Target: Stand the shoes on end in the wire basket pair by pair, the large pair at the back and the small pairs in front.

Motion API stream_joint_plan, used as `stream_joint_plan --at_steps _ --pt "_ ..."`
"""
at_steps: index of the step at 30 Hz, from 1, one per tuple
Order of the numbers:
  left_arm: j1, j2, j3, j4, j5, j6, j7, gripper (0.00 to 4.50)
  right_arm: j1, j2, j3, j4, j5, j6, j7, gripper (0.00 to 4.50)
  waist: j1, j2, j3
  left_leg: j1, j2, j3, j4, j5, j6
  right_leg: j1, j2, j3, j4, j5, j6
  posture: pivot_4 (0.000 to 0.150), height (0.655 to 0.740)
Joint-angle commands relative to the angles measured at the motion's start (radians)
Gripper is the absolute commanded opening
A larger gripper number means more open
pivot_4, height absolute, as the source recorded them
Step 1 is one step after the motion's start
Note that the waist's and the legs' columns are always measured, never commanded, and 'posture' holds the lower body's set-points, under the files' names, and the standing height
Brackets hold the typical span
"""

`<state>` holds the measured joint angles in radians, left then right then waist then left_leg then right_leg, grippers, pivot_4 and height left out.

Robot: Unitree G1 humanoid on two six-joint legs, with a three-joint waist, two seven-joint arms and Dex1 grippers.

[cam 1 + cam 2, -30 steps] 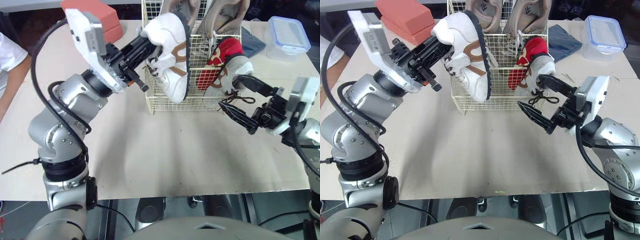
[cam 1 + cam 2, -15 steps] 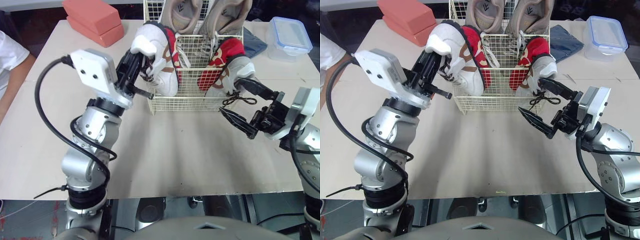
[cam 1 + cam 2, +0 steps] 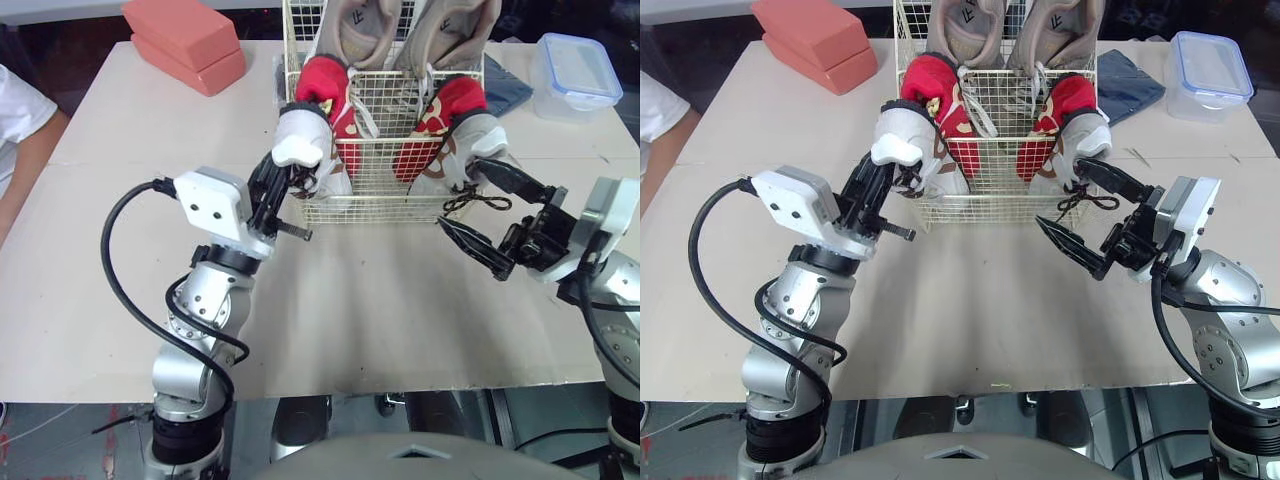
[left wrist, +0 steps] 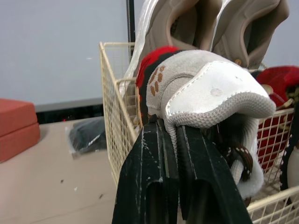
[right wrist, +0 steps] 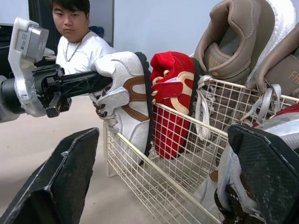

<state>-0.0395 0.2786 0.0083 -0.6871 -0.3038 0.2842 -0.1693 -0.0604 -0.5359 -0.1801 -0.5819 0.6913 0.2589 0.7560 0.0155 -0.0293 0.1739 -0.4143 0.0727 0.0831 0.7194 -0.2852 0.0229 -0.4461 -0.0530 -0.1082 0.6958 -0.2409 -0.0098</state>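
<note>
Gripping white shoe (image 4: 212, 91): left end effector (image 4: 172, 127).

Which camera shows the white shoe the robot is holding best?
The right wrist view: the white shoe sits side-on there, brown trim and black sole plain, beside a red shoe, with the left gripper clamped on it. The left wrist view gives its end close up; the eye views see it from above, partly behind the gripper.

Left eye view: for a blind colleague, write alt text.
The left gripper holds a white shoe at the front left corner of the basket, beside a red shoe. The right gripper hangs open by its front right.
</note>
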Motion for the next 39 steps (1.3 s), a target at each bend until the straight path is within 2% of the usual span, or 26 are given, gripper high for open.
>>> stream_joint_plan --at_steps 1,6,7,8,19,24,32,39 --pt "0.03 -0.005 0.011 -0.03 -0.063 0.031 -0.033 1.6 -0.013 0.002 0.0 -0.025 0.01 -0.015 0.003 4.5 0.0 0.0 0.0 0.0 0.0 0.0 0.0 0.0 0.0 0.0 0.0 0.0 0.0 0.0 0.0 0.15 0.686" --pt "0.045 0.0 0.022 -0.037 -0.069 0.064 -0.032 3.9 -0.012 0.007 0.009 -0.026 0.012 -0.017 0.003 4.5 0.002 0.0 0.0 0.0 0.0 -0.002 0.0 0.0 0.0 0.0 0.0 -0.002 0.0 0.0 0.001 0.15 0.686" --pt "0.048 0.001 0.025 -0.036 -0.072 0.066 -0.037 4.28 -0.009 0.007 0.01 -0.027 0.011 -0.018 0.003 4.5 0.002 0.0 0.0 0.0 0.0 -0.001 0.0 0.0 0.0 0.0 0.0 -0.002 0.0 0.0 0.001 0.15 0.686" --pt "0.051 0.002 0.028 -0.037 -0.075 0.068 -0.042 4.41 -0.005 0.008 0.009 -0.029 0.014 -0.017 0.003 4.5 0.002 0.0 0.0 0.0 0.0 -0.001 0.0 0.0 0.0 0.0 0.0 -0.002 0.0 0.0 0.001 0.15 0.686" --pt "0.195 0.052 0.085 -0.088 -0.142 0.03 -0.156 4.41 0.174 -0.017 -0.083 -0.028 0.018 -0.055 0.053 4.5 0.002 0.0 0.0 -0.001 0.0 -0.002 0.0 0.0 0.0 0.0 0.0 -0.002 0.0 -0.001 0.001 0.15 0.686" --pt "0.293 0.07 0.169 -0.051 -0.209 0.016 -0.217 4.41 0.272 -0.025 -0.133 0.023 -0.016 -0.113 0.106 4.5 0.001 0.001 0.0 0.0 0.0 -0.002 0.0 0.0 0.0 0.0 0.0 -0.002 0.0 -0.001 0.001 0.15 0.686" --pt "0.301 0.209 0.254 0.126 -0.219 0.037 -0.353 4.41 0.347 -0.025 -0.141 0.216 -0.095 -0.243 0.215 4.5 0.002 0.003 -0.001 0.0 0.0 -0.003 0.0 0.0 0.0 0.0 0.0 -0.003 0.0 -0.002 -0.001 0.15 0.686" --pt "0.337 0.291 0.271 0.198 -0.199 -0.009 -0.483 4.41 0.325 -0.055 -0.115 0.411 -0.174 -0.343 0.319 4.5 -0.001 0.003 -0.001 0.0 0.0 -0.002 0.0 0.0 0.0 0.0 0.0 -0.003 0.0 -0.002 -0.001 0.15 0.686"
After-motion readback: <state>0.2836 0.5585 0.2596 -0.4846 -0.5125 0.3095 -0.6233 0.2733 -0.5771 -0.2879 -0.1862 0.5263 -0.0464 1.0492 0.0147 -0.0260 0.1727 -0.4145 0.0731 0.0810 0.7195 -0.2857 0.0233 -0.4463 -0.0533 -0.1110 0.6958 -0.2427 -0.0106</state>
